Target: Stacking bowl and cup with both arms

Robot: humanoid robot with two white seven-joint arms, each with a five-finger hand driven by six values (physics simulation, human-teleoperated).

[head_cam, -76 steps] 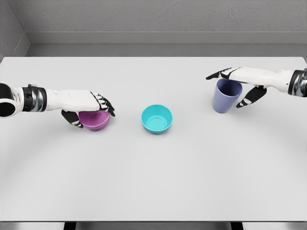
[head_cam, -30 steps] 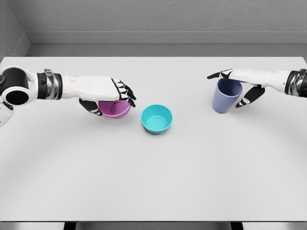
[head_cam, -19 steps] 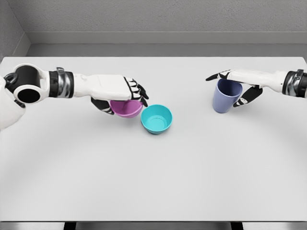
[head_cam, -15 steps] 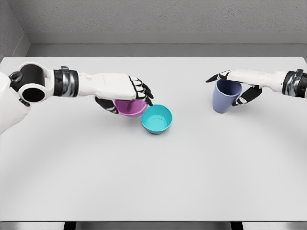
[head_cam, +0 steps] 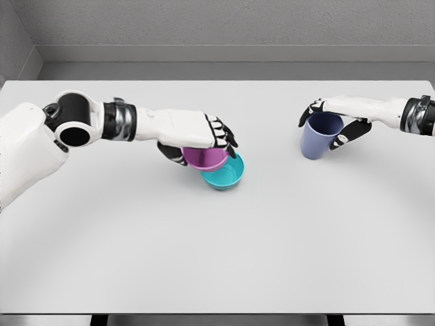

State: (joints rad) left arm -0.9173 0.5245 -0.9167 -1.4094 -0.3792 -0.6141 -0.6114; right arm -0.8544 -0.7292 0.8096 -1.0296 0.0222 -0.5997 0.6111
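left hand [head_cam: 204,136] is clamped over the small purple plastic bowl [head_cam: 205,158], holding it just above the teal plastic bowl [head_cam: 227,174] and overlapping its left rim, so teal sits slightly right of the grip. right hand [head_cam: 334,122] is wrapped round the upright blue-grey plastic cup [head_cam: 319,135], far right on the white desk [head_cam: 217,251].

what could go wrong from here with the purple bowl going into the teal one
The left hand holds the purple bowl over the far-left rim of the teal bowl, not centred; released now, it might catch the rim, tip, or shove the teal bowl along the table. The right hand wraps the blue cup near its rim, so a loose grip could let it topple.
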